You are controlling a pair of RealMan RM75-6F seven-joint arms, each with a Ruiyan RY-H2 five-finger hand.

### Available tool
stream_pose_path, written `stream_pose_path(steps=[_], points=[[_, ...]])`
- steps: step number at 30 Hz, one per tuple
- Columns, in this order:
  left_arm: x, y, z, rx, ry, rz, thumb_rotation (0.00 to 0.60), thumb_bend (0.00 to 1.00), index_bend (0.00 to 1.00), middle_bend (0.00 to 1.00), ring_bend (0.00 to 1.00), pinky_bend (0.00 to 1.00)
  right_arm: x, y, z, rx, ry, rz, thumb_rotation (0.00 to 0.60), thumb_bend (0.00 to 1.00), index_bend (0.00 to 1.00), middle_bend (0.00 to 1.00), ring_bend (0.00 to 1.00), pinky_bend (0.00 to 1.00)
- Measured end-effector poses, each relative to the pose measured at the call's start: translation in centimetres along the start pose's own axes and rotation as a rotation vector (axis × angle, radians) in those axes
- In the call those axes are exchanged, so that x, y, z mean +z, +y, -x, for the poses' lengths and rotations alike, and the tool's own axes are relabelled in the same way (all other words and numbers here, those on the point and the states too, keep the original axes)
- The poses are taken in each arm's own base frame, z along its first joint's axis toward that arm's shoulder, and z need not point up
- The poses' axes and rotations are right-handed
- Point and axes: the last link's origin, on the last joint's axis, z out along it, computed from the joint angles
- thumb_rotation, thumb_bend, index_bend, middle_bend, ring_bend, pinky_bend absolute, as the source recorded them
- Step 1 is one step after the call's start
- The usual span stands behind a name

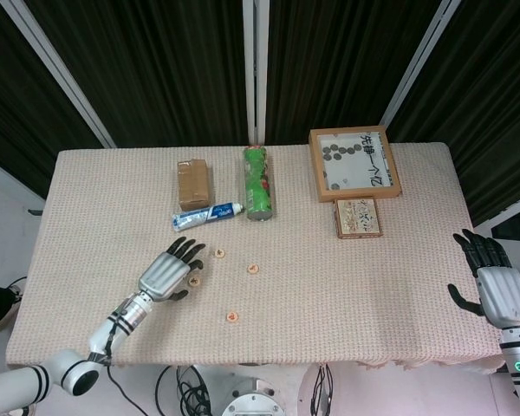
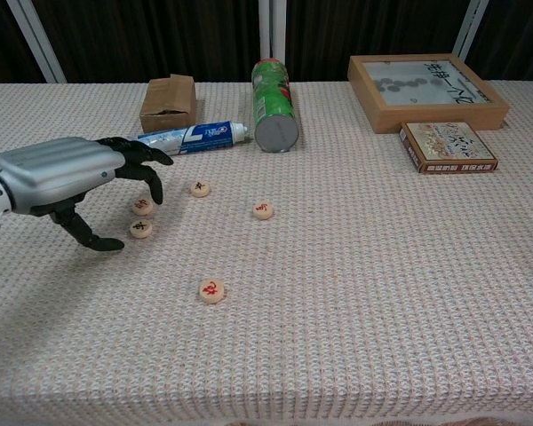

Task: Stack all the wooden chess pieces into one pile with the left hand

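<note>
**Left hand poised over scattered chess pieces**

We see five wooden chess pieces [image 2: 201, 188] lying apart on the table [image 2: 382, 293], none stacked. Our left hand [image 2: 67, 173] hovers over the two leftmost pieces, fingers [image 2: 147, 182] spread and holding nothing. Farther back lie a toothpaste tube [image 2: 188, 138], a cardboard box [image 2: 169, 102] and a green can [image 2: 274, 105] on its side; none sits between hand and pieces. At the far right are a wooden framed tray [image 2: 426, 89] and a small printed box [image 2: 449, 146]. Our right hand [image 1: 496, 282] waits at the table's right edge, fingers apart, empty.
</note>
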Motion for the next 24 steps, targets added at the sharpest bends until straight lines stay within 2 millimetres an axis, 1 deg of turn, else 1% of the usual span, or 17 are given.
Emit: stream_pose_path(steps=[6,16,24], points=[[-0.2,-0.3,0.1,-0.011,0.006,-0.003,0.600,0.25,0.39,0.05,0.00,0.00,0.1,-0.1,0.2,-0.006,-0.007,0.001,0.600,0.28,0.00,0.00,0.00,0.00],[0.1,-0.3,0.9,-0.022,0.007,0.008,0.600,0.25,0.39,0.05,0.00,0.00,0.2,-0.1,0.4,-0.010,-0.021,0.006,0.600,0.28,0.00,0.00,0.00,0.00],[0.4,-0.3,1.2,-0.038,-0.001,0.005,0.600,0.26,0.44,0.06,0.00,0.00,0.2,0.1,0.3,-0.007,-0.023,0.012,0.600,0.28,0.00,0.00,0.00,0.00]])
